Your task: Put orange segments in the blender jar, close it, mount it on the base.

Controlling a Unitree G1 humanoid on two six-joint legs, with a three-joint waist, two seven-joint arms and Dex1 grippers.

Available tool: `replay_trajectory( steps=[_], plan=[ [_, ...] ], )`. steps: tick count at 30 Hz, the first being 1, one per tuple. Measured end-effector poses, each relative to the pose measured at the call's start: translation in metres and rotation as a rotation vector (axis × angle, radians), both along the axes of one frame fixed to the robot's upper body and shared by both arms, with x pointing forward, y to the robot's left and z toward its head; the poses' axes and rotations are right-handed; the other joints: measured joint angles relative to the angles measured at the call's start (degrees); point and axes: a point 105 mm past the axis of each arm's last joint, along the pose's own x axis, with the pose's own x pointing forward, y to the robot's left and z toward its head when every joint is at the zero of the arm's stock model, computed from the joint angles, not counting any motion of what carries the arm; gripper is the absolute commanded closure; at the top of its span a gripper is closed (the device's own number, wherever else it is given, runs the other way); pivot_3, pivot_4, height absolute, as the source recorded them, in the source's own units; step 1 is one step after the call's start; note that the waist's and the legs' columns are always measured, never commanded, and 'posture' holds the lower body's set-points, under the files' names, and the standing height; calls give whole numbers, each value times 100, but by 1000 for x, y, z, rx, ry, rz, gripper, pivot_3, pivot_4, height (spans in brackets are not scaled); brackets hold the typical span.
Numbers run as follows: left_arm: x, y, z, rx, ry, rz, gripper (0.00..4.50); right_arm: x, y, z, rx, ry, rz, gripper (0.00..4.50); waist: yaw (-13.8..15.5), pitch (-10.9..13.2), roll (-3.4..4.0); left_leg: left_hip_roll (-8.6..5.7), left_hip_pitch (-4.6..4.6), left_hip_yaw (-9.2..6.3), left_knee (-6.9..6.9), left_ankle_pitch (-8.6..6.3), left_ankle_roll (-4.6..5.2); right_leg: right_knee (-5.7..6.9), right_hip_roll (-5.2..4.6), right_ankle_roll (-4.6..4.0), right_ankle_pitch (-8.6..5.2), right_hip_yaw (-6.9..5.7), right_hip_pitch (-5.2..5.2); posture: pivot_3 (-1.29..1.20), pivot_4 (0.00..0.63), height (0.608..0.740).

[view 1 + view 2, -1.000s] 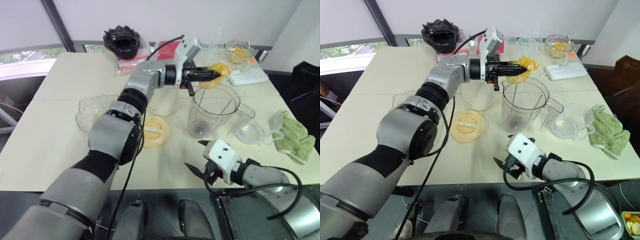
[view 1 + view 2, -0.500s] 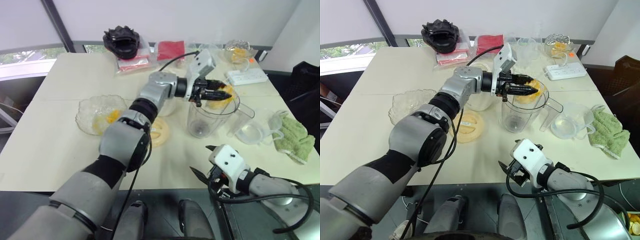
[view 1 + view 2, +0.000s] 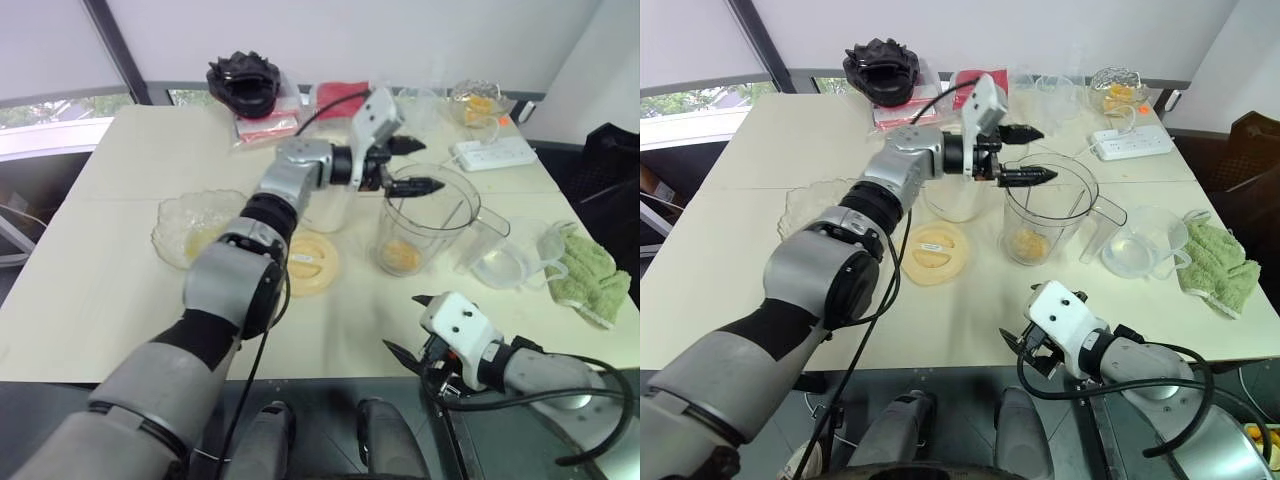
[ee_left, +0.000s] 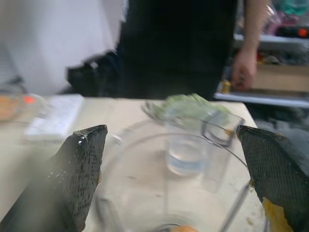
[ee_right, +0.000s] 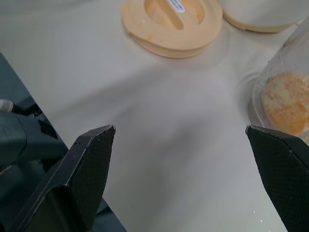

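Left gripper [image 3: 410,166] spread wide open and empty, hanging level right over the rim of the tall clear plastic blender jar [image 3: 428,222] with the side handle. One black finger [image 3: 416,186] poking out across the jar mouth, the other up behind it. Bit of orange pulp stuck on a fingertip in the left wrist view.

Glossy yellow-orange fruit segments [image 3: 401,256] sitting in a clump at the bottom of the jar, also visible through the clear wall in the right wrist view [image 5: 286,101]. Jar standing upright on the pale table [image 3: 120,250], no cover on it.

Right gripper [image 3: 1027,347] down low at the near table edge, well apart from the jar, jaws wide open too, nothing between them.

Flat cream round lid [image 3: 310,262] lying on the table just left of the jar. Cream-white rounded base [image 3: 952,198] behind the lid, mostly hidden by the left forearm. Shallow scalloped clear bowl [image 3: 192,228] further left with a smear of orange inside. Small clear plastic tub [image 3: 500,265] right of the jar, then a crumpled green cloth [image 3: 590,278] near the right edge. White power strip [image 3: 496,152] at the back right, black ruffled thing [image 3: 243,81] at the back left, red packet [image 3: 335,97] between them.

Person in dark clothes standing beyond the table in the left wrist view, one hand [image 4: 242,68] hanging down.
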Motion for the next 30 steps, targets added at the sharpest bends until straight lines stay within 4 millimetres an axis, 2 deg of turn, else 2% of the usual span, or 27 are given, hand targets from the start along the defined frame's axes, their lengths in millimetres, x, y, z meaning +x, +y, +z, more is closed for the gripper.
replay_trajectory(
  steps=[3,5,8,10,13,15,17,22,26,30],
  plan=[
    [7,29,7,-27,-39,54,40,3,-10,2,-12,-6,-22,0,-12,-1,2,2,5,0,-2,0,0,4,1,-1,0,0,1,0,150,740],
    [11,54,2,-35,-39,105,40,2,-15,2,-17,-9,-26,0,-14,-3,5,3,6,0,-3,0,0,5,1,-1,0,2,1,0,150,740],
    [12,92,-14,-19,-26,203,40,0,-23,0,-20,-6,-42,0,0,-3,5,2,5,-1,-2,0,0,5,1,-2,1,4,1,0,150,740],
    [8,111,-23,-10,-11,262,40,2,-30,2,-25,-29,-66,0,8,-3,4,2,4,-1,0,0,-1,3,1,-3,2,5,2,0,150,740],
    [-7,144,-46,15,-2,377,40,5,-44,2,-25,-69,-140,0,4,-5,6,6,9,-3,-5,0,-1,4,2,-4,2,8,4,0,150,740],
    [-16,159,-66,42,32,447,40,5,-55,-2,-19,-69,-197,0,19,-5,7,7,9,-3,-4,1,-2,4,2,-7,4,8,4,0,150,740],
    [-25,168,-77,35,72,499,40,5,-62,-2,-20,-83,-225,0,53,-5,6,6,8,-4,-1,2,-3,1,2,-9,5,7,9,0,150,740],
    [-45,176,-73,13,62,560,40,5,-81,6,-30,-122,-285,0,135,-7,10,9,39,0,4,2,-5,-7,2,-13,5,7,44,0,150,740],
    [-47,172,-65,6,49,583,40,14,-106,28,-40,-193,-354,0,146,-6,10,9,56,0,6,2,-4,-11,3,-14,5,6,67,0,150,740],
    [-51,154,-60,-16,26,561,40,25,-118,45,23,-226,-395,0,143,-6,9,11,87,2,-12,1,-4,-23,3,-13,3,6,94,0,150,740]
  ],
)
